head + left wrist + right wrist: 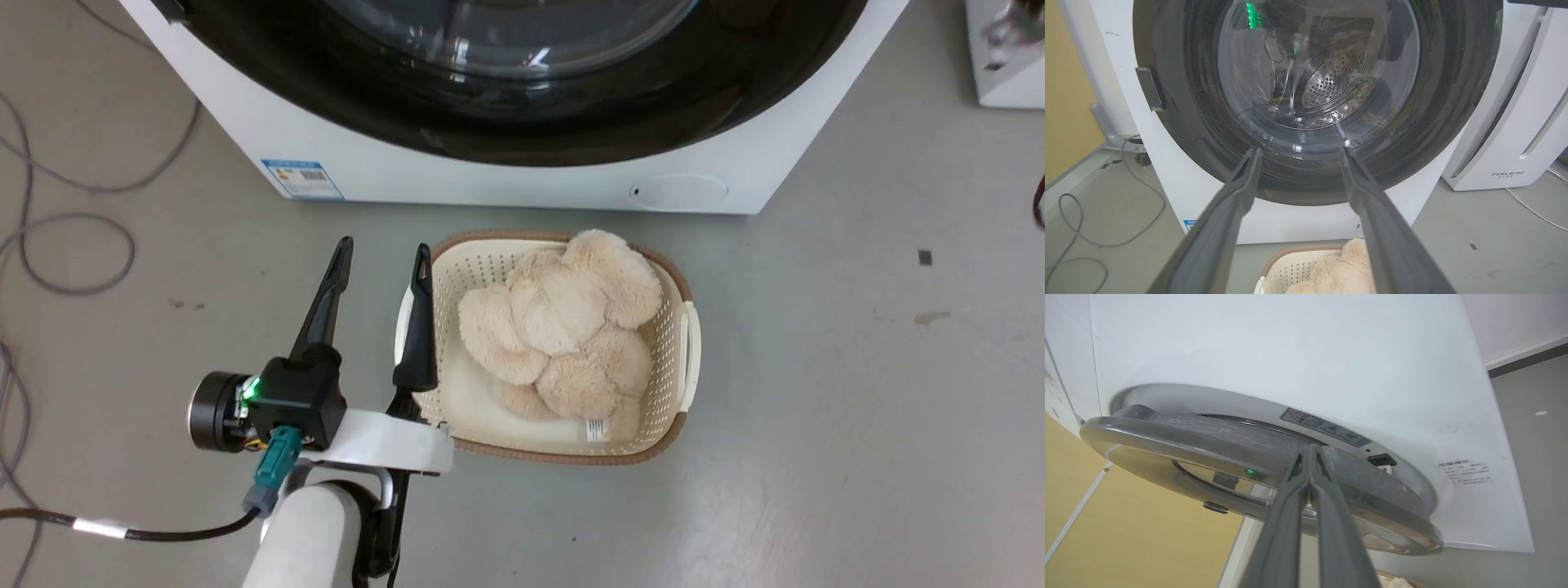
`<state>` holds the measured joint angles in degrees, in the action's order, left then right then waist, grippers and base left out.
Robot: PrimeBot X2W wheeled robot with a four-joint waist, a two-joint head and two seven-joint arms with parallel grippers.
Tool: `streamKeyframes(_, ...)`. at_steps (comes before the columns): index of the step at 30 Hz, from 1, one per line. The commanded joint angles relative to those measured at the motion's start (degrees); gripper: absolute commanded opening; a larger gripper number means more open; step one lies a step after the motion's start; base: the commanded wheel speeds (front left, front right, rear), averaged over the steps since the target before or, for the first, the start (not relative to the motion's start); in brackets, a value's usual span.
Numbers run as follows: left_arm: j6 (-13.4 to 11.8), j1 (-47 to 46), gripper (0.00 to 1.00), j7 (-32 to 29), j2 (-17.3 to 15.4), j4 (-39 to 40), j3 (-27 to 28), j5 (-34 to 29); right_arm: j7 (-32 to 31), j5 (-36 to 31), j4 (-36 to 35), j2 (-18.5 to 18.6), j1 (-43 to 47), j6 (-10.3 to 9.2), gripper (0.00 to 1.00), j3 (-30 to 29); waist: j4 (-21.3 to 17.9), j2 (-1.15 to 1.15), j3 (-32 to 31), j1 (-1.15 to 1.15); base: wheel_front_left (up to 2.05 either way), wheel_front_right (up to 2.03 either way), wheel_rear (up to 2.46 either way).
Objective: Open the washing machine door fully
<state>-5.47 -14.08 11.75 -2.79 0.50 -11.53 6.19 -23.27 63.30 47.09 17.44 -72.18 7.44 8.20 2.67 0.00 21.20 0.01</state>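
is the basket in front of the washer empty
No, a fluffy beige plush toy lies inside the basket.

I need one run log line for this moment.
door ajar | right gripper shut at door rim | left gripper open, near basket

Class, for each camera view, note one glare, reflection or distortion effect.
Head view: white glare streaks on the washing machine door; left wrist view: a green light reflected in its glass; right wrist view: straight edges of the washing machine bow.
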Motion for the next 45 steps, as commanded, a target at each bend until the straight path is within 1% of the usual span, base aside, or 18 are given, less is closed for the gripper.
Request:
streamKeyframes(1, -0.4, -1.3, 1.00, 0.8, -0.1, 0.4, -0.5, 0.3, -1.5, 1.6, 1.9, 0.4, -3.8, 0.04, 0.00, 1.0, 0.3, 0.00, 1.2, -0.01, 0.00, 0.00, 0.00)
streamKeyframes(7, -0.8, -3.0, 1.00, 1.5, -0.1, 0.5, -1.3, 0.8, -5.6, 3.0, 5.7, -0.3, -10.5, 0.04, 0.00, 4.0, 0.5, 0.00, 3.7, -0.01, 0.00, 0.00, 0.00)
streamKeyframes(14, -1.5, -4.8, 1.00, 2.3, -0.1, 0.5, -2.6, 1.6, -10.6, 4.9, 9.7, -0.2, -16.9, 0.04, 0.00, 7.0, 1.0, 0.00, 6.3, -0.01, 0.00, 0.00, 0.00)
streamKeyframes(20, -2.1, -5.6, 1.00, 3.0, -0.1, 0.0, -3.6, 2.3, -17.3, 8.6, 11.5, 0.8, -19.1, 0.04, 0.00, 8.8, 1.2, 0.00, 6.8, -0.01, 0.00, 0.00, 0.00)
streamKeyframes(21, -2.1, -5.6, 1.00, 3.0, -0.1, 0.0, -3.6, 2.3, -17.3, 8.6, 11.5, 0.8, -19.1, 0.04, 0.00, 8.8, 1.2, 0.00, 6.8, -0.01, 0.00, 0.00, 0.00)
streamKeyframes(23, -2.3, -5.9, 1.00, 3.2, -0.1, -0.3, -3.9, 2.5, -19.2, 9.7, 11.9, 1.2, -19.5, 0.05, 0.00, 9.2, 1.2, 0.00, 6.9, -0.01, 0.00, 0.00, 0.00)
streamKeyframes(30, -2.4, -5.3, 1.00, 3.2, -0.1, -0.9, -4.1, 2.6, -24.1, 10.6, 9.9, 1.3, -15.6, 0.05, 0.00, 9.7, 0.7, 0.00, 5.0, -0.01, 0.00, 0.00, 0.00)
streamKeyframes(33, -2.1, -4.8, 1.00, 3.2, -0.1, -1.7, -3.8, 2.6, -25.8, 11.2, 8.7, 1.1, -13.1, 0.05, 0.00, 9.8, 0.6, 0.00, 3.8, -0.01, 0.00, 0.00, 0.00)
streamKeyframes(45, -1.4, -2.1, 1.00, 3.2, -0.1, -4.1, -2.9, 2.7, -29.7, 14.0, 2.4, -0.6, -0.6, 0.05, 0.00, 9.5, 0.5, 0.00, -1.2, -0.01, 0.00, 0.00, 0.00)
